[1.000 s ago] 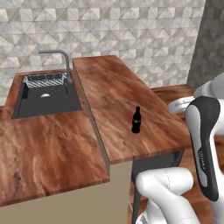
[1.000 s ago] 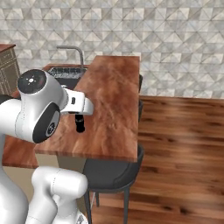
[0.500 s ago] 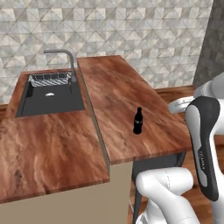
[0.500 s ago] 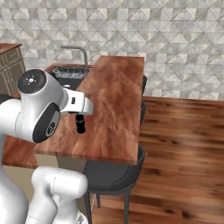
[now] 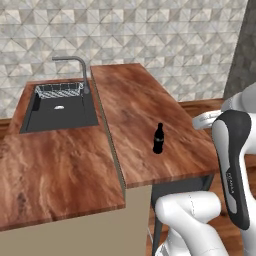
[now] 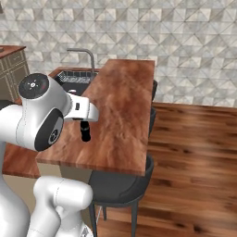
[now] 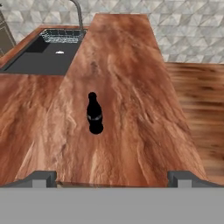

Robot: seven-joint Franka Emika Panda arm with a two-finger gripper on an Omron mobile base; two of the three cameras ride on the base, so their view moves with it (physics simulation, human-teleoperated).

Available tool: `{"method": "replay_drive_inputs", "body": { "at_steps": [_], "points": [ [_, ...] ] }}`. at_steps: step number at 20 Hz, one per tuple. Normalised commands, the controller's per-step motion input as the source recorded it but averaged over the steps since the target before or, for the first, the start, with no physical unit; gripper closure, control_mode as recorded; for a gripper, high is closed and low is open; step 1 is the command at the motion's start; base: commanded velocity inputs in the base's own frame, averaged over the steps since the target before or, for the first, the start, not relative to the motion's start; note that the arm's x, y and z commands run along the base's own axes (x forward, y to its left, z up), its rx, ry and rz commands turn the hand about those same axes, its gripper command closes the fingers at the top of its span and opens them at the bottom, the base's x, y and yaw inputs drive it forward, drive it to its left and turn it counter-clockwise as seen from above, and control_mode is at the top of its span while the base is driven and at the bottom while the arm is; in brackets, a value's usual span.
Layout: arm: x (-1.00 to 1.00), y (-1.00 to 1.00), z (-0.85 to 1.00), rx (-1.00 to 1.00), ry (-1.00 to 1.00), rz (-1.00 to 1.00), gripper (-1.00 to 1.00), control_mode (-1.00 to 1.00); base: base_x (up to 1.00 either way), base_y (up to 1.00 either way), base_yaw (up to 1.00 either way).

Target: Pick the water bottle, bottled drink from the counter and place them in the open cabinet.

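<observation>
Vs the earlier frames: whole picture has shifted in both base views, so the base moved, not the objects. Sink and faucet sit further right in the left base view than a second ago; bottle keeps the same spot on the wood.

Left to right, left base view: dark sink (image 5: 60, 111) with a wire rack (image 5: 59, 90) at its back edge, faucet (image 5: 75, 67) at the sink's right rear corner, then the raised slab of the counter (image 5: 135, 105), reddish-brown wood grain on a beige base. Bottled drink (image 5: 158, 139) stands upright on that slab, toward its near part, well apart from the sink. White arm at far right.

Bottled drink: small, slim, black, long narrow neck, soda-bottle shape. Hand view shows a faint lighter band around the body (image 7: 94, 114); too small to read any writing. No brand legible.

Right base view: arm's big joint covers the left; bottle (image 6: 85, 131) partly hidden behind it, lower body visible on the counter (image 6: 125, 111). Dark chair (image 6: 125, 183) tucked under the near end, wood floor (image 6: 194, 157) to the right.

Gripper (image 7: 113, 177): fingers spread wide, tips at the bottom corners of the hand view, nothing between them. Bottle stands ahead of it, roughly centred, clear of both tips.
</observation>
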Motion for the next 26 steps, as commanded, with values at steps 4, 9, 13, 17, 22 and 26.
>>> {"method": "replay_drive_inputs", "body": {
  "at_steps": [4,9,13,17,22,26],
  "points": [
    [0.0,0.0,0.0,0.0,0.0,0.0,-1.0,1.0,0.77,0.02,0.0],
    [0.0,0.0,0.0,0.0,0.0,0.0,-1.0,1.0,0.78,0.05,0.0],
    [0.0,0.0,0.0,0.0,0.0,0.0,-1.0,1.0,0.78,0.13,-0.01],
    [0.0,0.0,0.0,0.0,0.0,0.0,-1.0,1.0,0.76,0.19,-0.04],
    [0.0,0.0,0.0,0.0,0.0,0.0,-1.0,1.0,0.79,0.24,-0.02],
    [0.0,0.0,0.0,0.0,0.0,0.0,-1.0,1.0,0.79,0.24,-0.03]
  ]
}}
